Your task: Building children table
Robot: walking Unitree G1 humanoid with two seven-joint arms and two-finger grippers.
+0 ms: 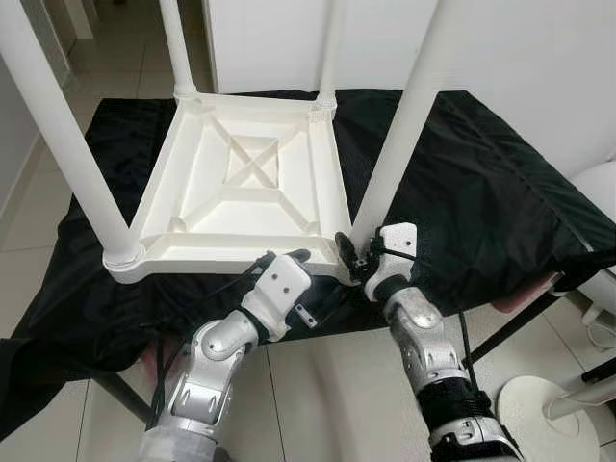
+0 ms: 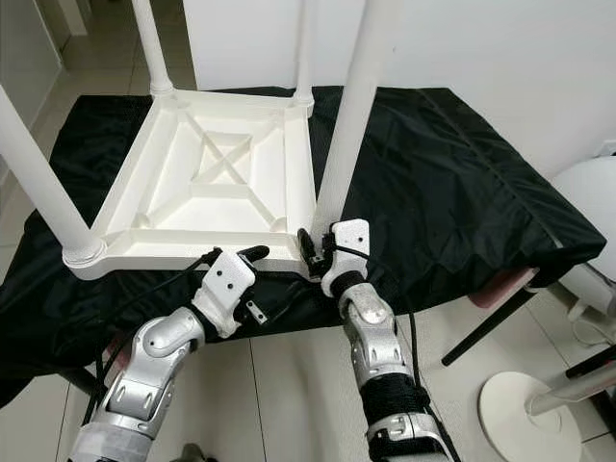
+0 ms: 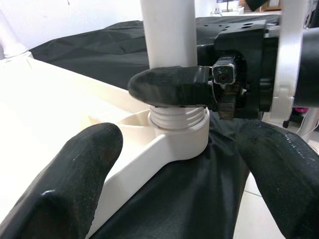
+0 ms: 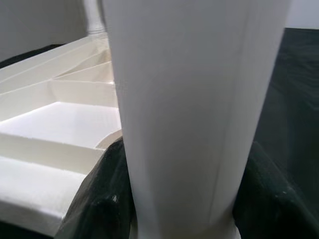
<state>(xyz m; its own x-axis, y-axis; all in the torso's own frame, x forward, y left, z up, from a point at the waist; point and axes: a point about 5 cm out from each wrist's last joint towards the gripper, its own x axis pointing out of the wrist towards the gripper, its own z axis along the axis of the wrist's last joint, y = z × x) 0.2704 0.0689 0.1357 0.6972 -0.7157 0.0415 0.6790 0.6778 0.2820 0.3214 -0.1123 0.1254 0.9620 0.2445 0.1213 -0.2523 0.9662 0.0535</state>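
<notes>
Table top: I see the white plastic table top [image 1: 241,183] lying upside down on a black cloth [image 1: 481,192], ribbed underside facing up, with a crossed brace in the middle.
Legs: four white legs stand up from its corners; the near right leg [image 1: 399,135] is the one I am working on.
Socket: in the left wrist view the threaded end of that leg sits in the corner socket [image 3: 182,137], with a few thread turns showing above the collar.
Right gripper: my right gripper [image 1: 358,252] is clamped around the base of the near right leg, one black finger [image 3: 169,87] across the leg just above the threads; in the right wrist view the leg stands between both fingers.
Left gripper: my left gripper [image 1: 289,258] sits at the table top's near edge, just left of that corner, fingers spread apart and holding nothing.
Surroundings: pale floor tiles [image 1: 318,385] below, a white wall [image 1: 520,58] behind.
</notes>
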